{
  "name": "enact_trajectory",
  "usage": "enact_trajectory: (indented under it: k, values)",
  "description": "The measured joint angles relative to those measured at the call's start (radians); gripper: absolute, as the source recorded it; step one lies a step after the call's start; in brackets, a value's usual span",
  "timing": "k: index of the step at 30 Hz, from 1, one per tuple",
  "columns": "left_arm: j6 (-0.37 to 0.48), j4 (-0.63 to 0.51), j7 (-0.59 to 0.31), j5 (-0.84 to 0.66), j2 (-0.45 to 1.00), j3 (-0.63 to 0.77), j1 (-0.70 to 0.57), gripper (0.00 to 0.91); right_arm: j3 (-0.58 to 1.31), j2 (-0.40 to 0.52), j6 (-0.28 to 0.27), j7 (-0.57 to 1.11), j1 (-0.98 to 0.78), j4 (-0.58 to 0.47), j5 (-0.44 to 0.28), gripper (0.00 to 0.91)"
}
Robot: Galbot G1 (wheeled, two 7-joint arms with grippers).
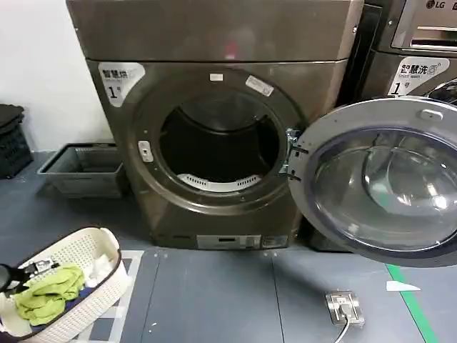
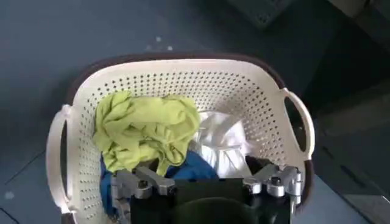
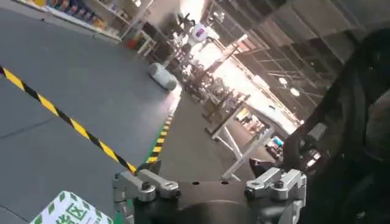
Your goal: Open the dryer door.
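Observation:
The dryer door [image 1: 378, 182] stands swung wide to the right of the bronze-brown dryer [image 1: 214, 36], its grey inner side and glass bowl facing me. The round drum opening [image 1: 218, 143] is exposed and dark inside. My left gripper [image 1: 13, 277] hangs low at the far left over a laundry basket; in its wrist view the left gripper [image 2: 201, 173] is open just above the clothes, holding nothing. My right gripper [image 3: 206, 167] is open too, away from the door and facing the room's floor.
A white perforated basket [image 1: 111, 275] [image 2: 183, 67] holds a lime-green cloth [image 2: 146, 131], blue and white items. A grey bin [image 1: 82, 168] sits left of the dryer. The LG machine [image 1: 421, 50] stands behind the door. A metal plate [image 1: 344, 307] with a cable and green tape [image 1: 421, 311] lie on the floor.

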Motion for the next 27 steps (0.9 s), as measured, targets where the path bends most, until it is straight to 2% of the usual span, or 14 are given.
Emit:
enact_trajectory:
  k: [4,11,18,27]
  values:
    - [0.0,0.003,-0.004,-0.008,0.0,0.0,0.005,0.907,0.017,0.004,0.068,-0.047,-0.002,-0.009,0.076,0.907]
    - [0.0,0.019,-0.005,-0.012,-0.001,0.0,0.005,0.907,0.023,0.004,0.143,-0.074,0.0,-0.019,0.129,0.907]
    - [0.0,0.026,-0.004,-0.011,0.0,0.0,0.007,0.907,0.023,0.006,0.155,-0.076,-0.001,-0.019,0.134,0.907]
    - [0.0,0.031,-0.001,-0.001,-0.001,0.0,0.013,0.907,0.032,0.009,0.145,-0.061,-0.011,-0.022,0.14,0.907]
